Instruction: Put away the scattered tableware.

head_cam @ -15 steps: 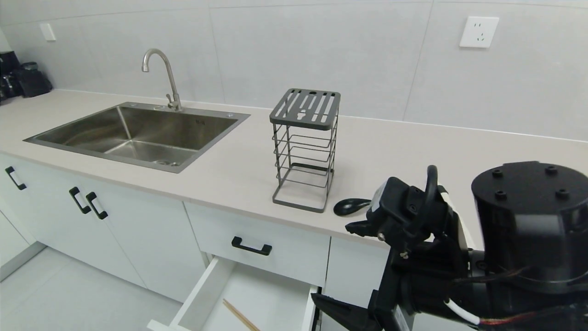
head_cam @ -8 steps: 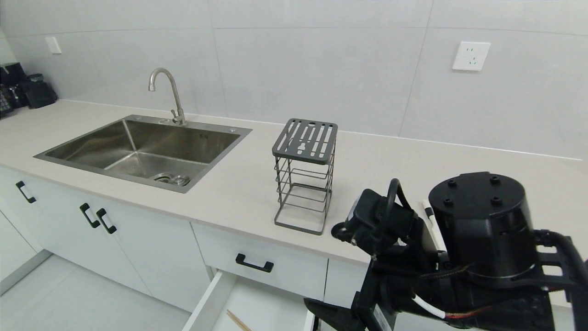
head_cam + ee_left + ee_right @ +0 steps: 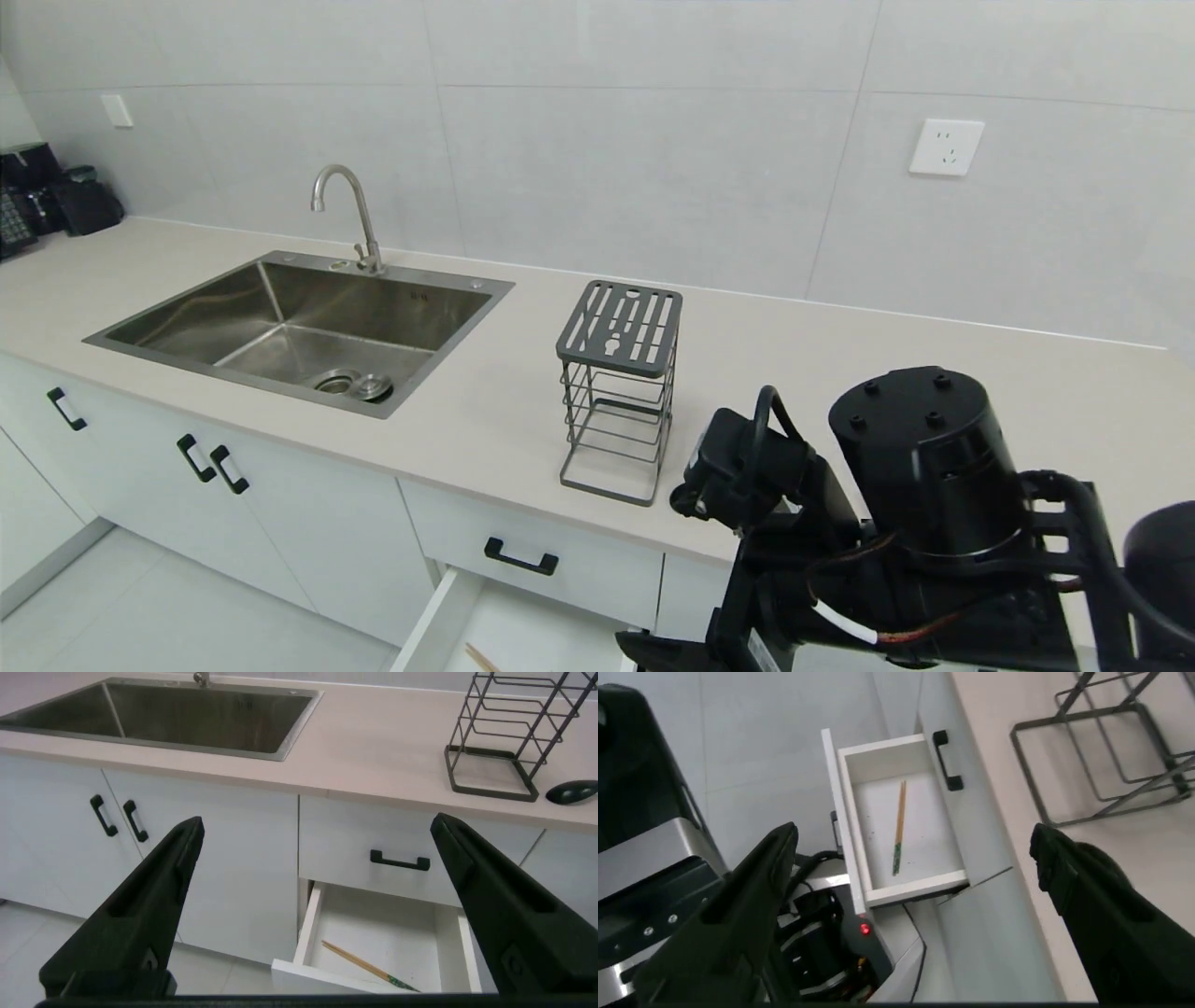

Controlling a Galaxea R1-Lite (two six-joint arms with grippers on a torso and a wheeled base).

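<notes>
In the head view, one wire rack (image 3: 616,392) is standing upright on the tabletop (image 3: 485,411), well apart from the one sink (image 3: 299,327) and its one faucet (image 3: 350,215). Under the tabletop edge, one black drawer handle (image 3: 520,557) is sitting on a closed front. Below it, one open drawer (image 3: 439,621) is jutting out, with the tip of a chopstick (image 3: 479,657) lying inside. One wall outlet (image 3: 946,147) is showing on the tiles.

In the left wrist view, I am holding my left end effector (image 3: 316,826) spread wide. It is gripping nothing and touching nothing, hanging in front of the cabinets. Between its fingers (image 3: 140,924) I am seeing the open drawer (image 3: 392,929), where the chopstick (image 3: 364,964) is lying slantwise on the floor of it. I cannot tell whether it is one stick or a pair lying together. On the tabletop (image 3: 374,747), one black spoon (image 3: 572,791) is lying just beside the base of the rack (image 3: 509,733). Two cabinet handles (image 3: 131,821) are hanging side by side beneath the sink (image 3: 177,714).

In the right wrist view, I am keeping my right end effector (image 3: 915,835) released and wide apart too, empty, hovering above the open drawer (image 3: 920,859). The chopstick (image 3: 898,826) is lying along the length of the drawer. The rack (image 3: 1102,756) is standing on the tabletop (image 3: 1018,803) beside it.
</notes>
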